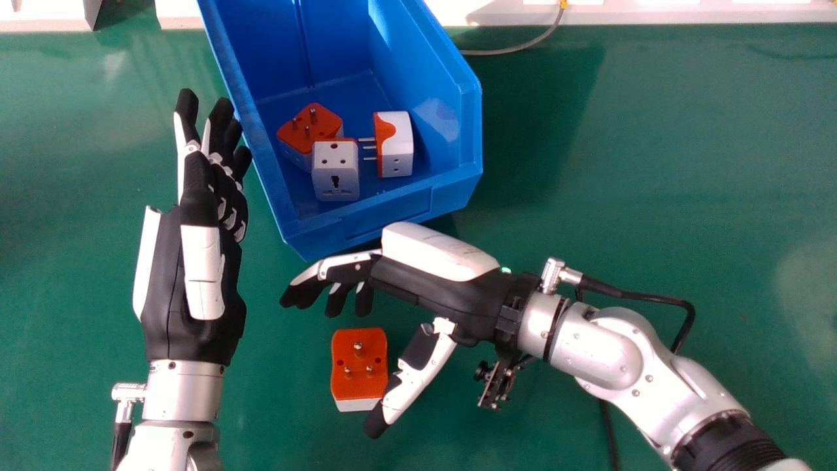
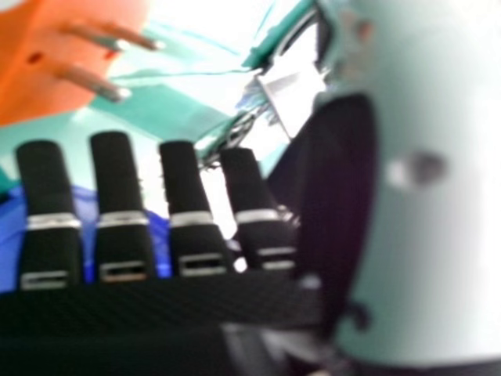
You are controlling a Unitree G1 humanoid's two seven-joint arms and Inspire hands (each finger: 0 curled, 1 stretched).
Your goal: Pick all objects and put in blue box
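My right hand (image 1: 438, 288) is open in the head view, in front of the blue box (image 1: 386, 219), its thumb over the right edge of an orange and white adapter (image 1: 353, 366) lying pins up on the table. In the right hand view, the adapter (image 2: 47, 63) shows its orange face and pins beyond the open fingers of my right hand (image 2: 117, 204). Three more adapters sit inside the box: one orange side up (image 1: 307, 134), one with its white socket face up (image 1: 335, 170) and one on its side (image 1: 395, 144). My left hand (image 1: 196, 261) stays open along the box's left side.
A green table (image 1: 654, 196) lies under everything. A grey cable (image 1: 516, 49) runs behind the box, near white equipment (image 1: 654, 13) along the far edge. A black cable (image 1: 641, 297) loops along my right forearm.
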